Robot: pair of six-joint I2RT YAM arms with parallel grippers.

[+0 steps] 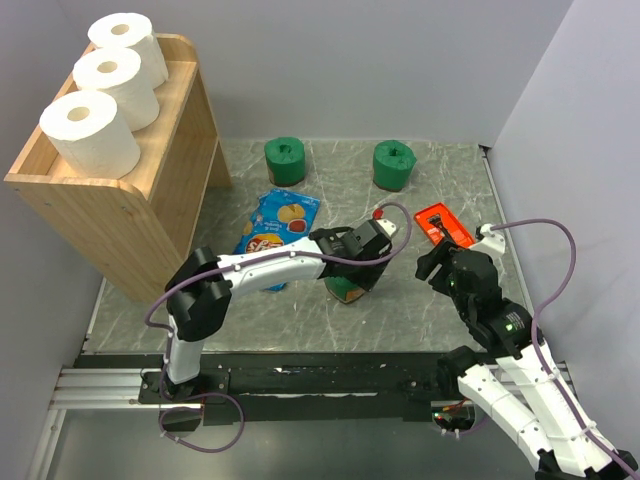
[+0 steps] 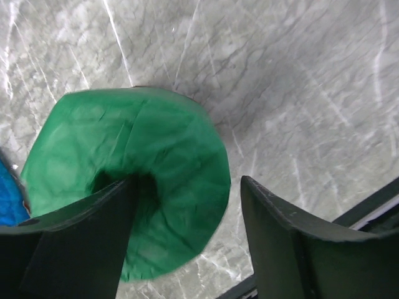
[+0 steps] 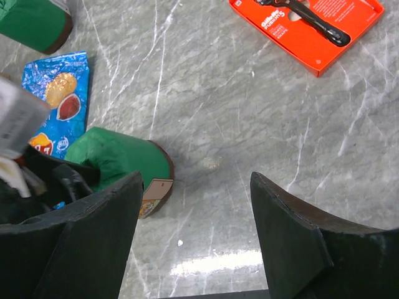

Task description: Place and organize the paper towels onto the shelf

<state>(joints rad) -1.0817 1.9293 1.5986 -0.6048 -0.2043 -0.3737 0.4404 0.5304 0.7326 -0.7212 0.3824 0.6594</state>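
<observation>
Glossy grey marble-veined table top, shelf in pale smooth matt wood, white paper towels soft matt paper, green paper towel in crinkled matt wrap, chip bag shiny blue film, razor pack glossy orange card, left gripper matt black plastic.

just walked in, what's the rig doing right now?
Left gripper is open at a green paper towel roll mid-table, one finger in its hollow core, the other outside; not clamped yet. Right gripper hangs open over the table. Three white rolls sit on the shelf top; two green rolls wait at the far edge.
</observation>
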